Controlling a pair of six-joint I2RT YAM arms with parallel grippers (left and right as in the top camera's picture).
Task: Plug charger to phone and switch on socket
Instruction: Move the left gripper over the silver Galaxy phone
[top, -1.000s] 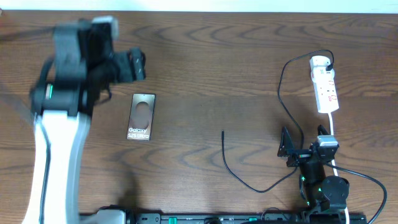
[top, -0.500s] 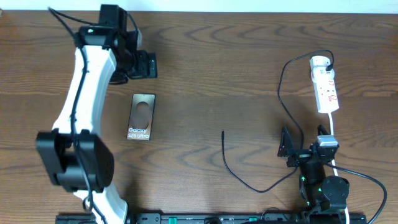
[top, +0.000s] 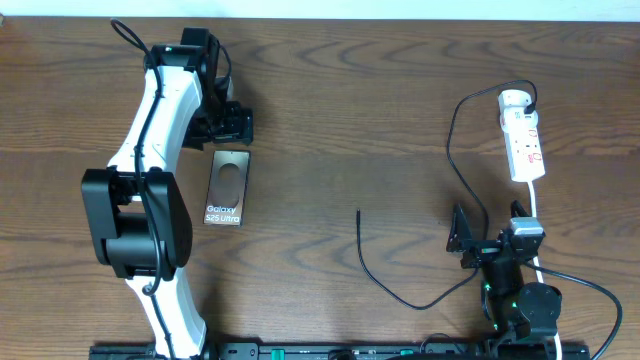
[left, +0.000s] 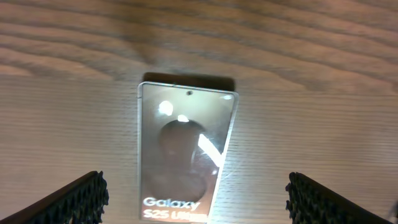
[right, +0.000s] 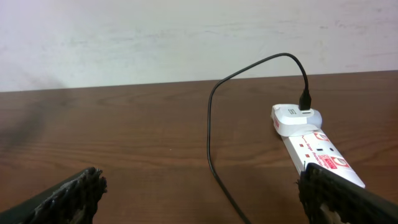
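Since the earlier overhead frame, the left arm is folding in closer, and the left gripper (top: 232, 125) is now hanging just over the far short edge of the phone (top: 228, 188), fingers spread wide and clamping nothing. In its wrist view the single phone (left: 186, 149) is lying flat between the fingertips (lettering facing up), with bare table (top: 350, 100) showing beyond both long edges. The right gripper (top: 490, 230) is held well above the right side of the table, jaws likewise wide apart and holding nothing. Ahead of it one charger (right: 209, 124) is curving across open wood, its free tip lying off to the gripper's left, well apart from the phone. Farther ahead and rightward, one socket (right: 311, 140) is lying near the table's right edge, the charger's plug standing in its round end.
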